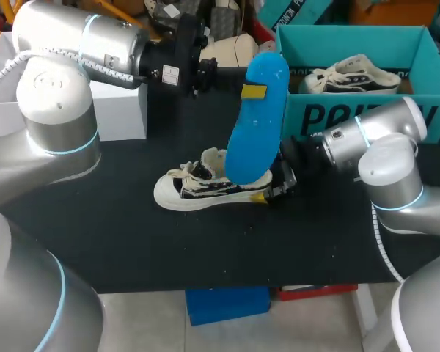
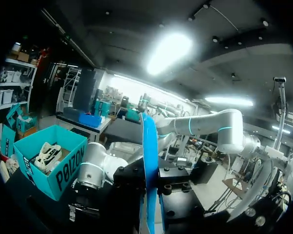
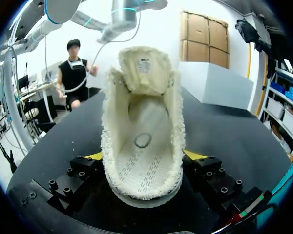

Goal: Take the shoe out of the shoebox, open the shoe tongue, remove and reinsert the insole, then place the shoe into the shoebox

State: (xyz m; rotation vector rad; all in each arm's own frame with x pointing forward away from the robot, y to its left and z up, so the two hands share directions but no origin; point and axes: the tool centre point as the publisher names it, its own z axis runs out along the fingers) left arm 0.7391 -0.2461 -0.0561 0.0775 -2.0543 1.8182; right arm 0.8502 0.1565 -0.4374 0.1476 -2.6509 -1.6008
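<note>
Both clamped: left hand [image 1: 254, 91] insole [image 1: 258, 136], right hand [image 3: 144, 158] shoe [image 1: 198, 189].

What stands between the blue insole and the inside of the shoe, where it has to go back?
Nothing visible. The insole, held by the left gripper, hangs over the shoe; the right wrist view shows its opening empty, tongue lifted clear.

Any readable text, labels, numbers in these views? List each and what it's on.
Shoebox side: large dark lettering, a brand name, not transcribed.
Label on the shoe tongue: print too small to read.
Sticker on the left arm: too small to read.
Insole: no print visible.
</note>
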